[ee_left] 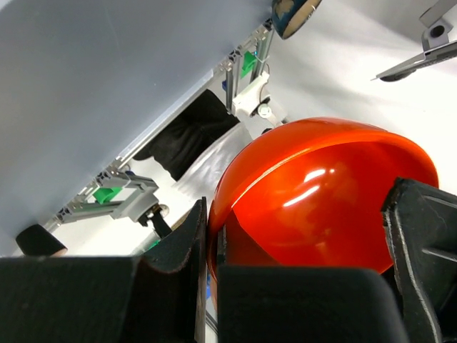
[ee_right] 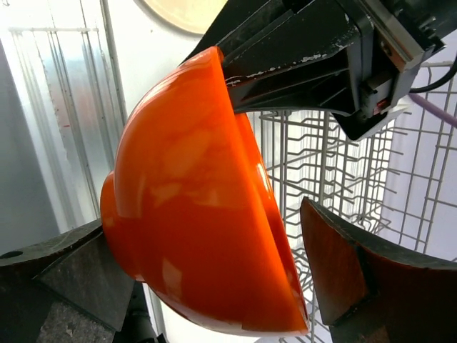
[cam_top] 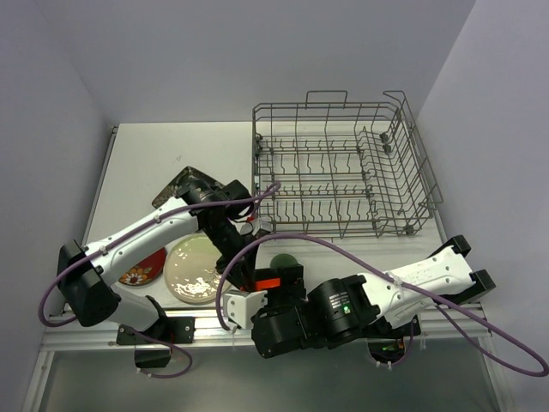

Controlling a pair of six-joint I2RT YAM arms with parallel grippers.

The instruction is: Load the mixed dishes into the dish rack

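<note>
**Operator:** Where did we locate the small orange bowl (ee_right: pixel 178 179) at this step?

**Technician:** We located it lifted off the white table (cam_top: pixel 154 154), at the near edge between the two arm bases. It was nearer than the large grey wire dish rack (cam_top: pixel 416 172) and to its left. The bowl was tipped on edge. In the right wrist view its open side faced the rack wires.

**Operator:** How did each gripper stand?

**Technician:** The left gripper (ee_left: pixel 303 207) was clamped on the bowl at the rim. The right gripper (ee_right: pixel 203 229) stood spread around the bowl. One of its fingers was at the bowl's foot. The other was just beside the rim, with rack wire showing through the gap. We judged that the right gripper did not yet carry the bowl.

**Operator:** Why was the bowl held this way?

**Technician:** We read it as a transfer between arms. The rack occupied the far right of the table, on the right arm's side. A rim grip left the bowl's body free for a second grip.

**Operator:** What remained to load?

**Technician:** No dish showed in the rack. The following lay on the table to the left:
- the larger cream round plate (cam_top: pixel 193 269)
- the small red flowered round plate (cam_top: pixel 144 270)
- the black square floral plate (cam_top: pixel 184 183)

The dark green cup (cam_top: pixel 283 260) stood just beyond the grippers.
</note>
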